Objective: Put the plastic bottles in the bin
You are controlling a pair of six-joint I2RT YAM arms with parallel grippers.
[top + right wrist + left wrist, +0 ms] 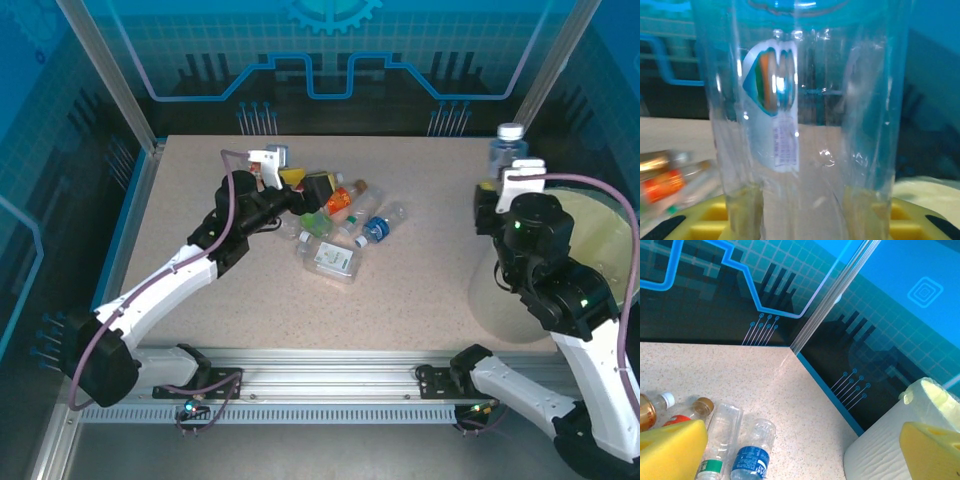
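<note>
Several plastic bottles lie in a pile (335, 225) mid-table: an orange-labelled one (341, 203), a blue-labelled one (378, 226) and a flat white-labelled one (333, 260). My left gripper (305, 186) hovers at the pile's left end, open, its yellow fingers (670, 450) wide apart around bare table. In the left wrist view the blue-labelled bottle (752, 457) lies just right of that finger. My right gripper (505, 176) is shut on an upright clear bottle (509, 148) with a white cap, beside the bin (600, 235). Up close that bottle (800, 125) sits between the yellow pads (710, 217).
Glass walls with metal posts (105, 60) enclose the table. The bin's white wall (885, 445) and its yellow-green bag rim (935, 395) stand at the table's right side, close to the right arm. Bare tabletop (430, 270) lies between pile and bin.
</note>
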